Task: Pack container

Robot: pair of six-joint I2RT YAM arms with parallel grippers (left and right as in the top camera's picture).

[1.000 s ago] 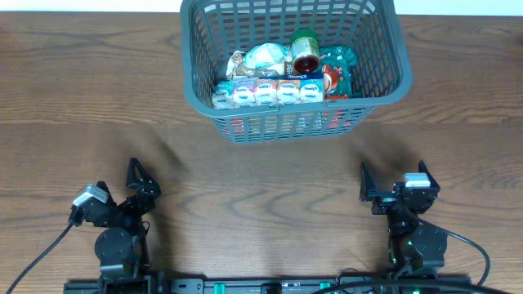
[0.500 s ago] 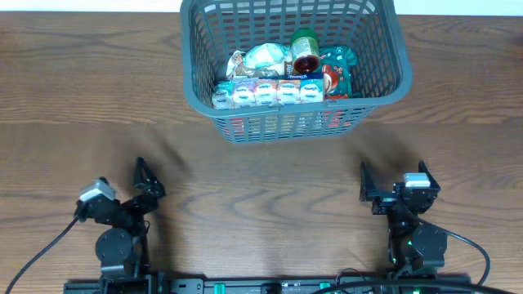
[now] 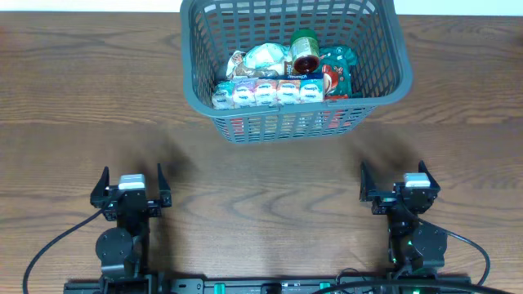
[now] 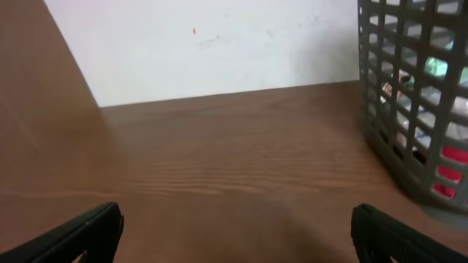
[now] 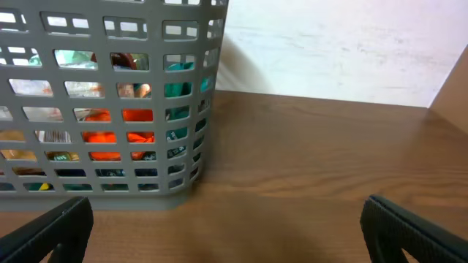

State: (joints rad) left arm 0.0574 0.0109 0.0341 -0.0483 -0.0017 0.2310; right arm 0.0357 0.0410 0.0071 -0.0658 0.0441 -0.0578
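Note:
The dark grey lattice basket (image 3: pixel 384 49) stands at the far middle of the table. It holds a row of small tissue packs (image 3: pixel 265 92), a pale bag (image 3: pixel 265 57), a green-lidded jar (image 3: pixel 305 51) and a teal and red packet (image 3: pixel 335 69). The basket also shows at the right of the left wrist view (image 4: pixel 409 88) and at the left of the right wrist view (image 5: pixel 110 102). My left gripper (image 3: pixel 131 186) is open and empty near the front left. My right gripper (image 3: pixel 395 181) is open and empty near the front right. Both are well short of the basket.
The brown wooden table (image 3: pixel 261 188) spreads between the grippers and the basket. A white wall (image 4: pixel 219 44) runs behind the table's far edge. Black cables (image 3: pixel 49 245) trail from the arm bases at the front.
My left gripper has rolled about its own axis, still facing straight ahead, its fingers now spread level. The right arm and the basket have not moved.

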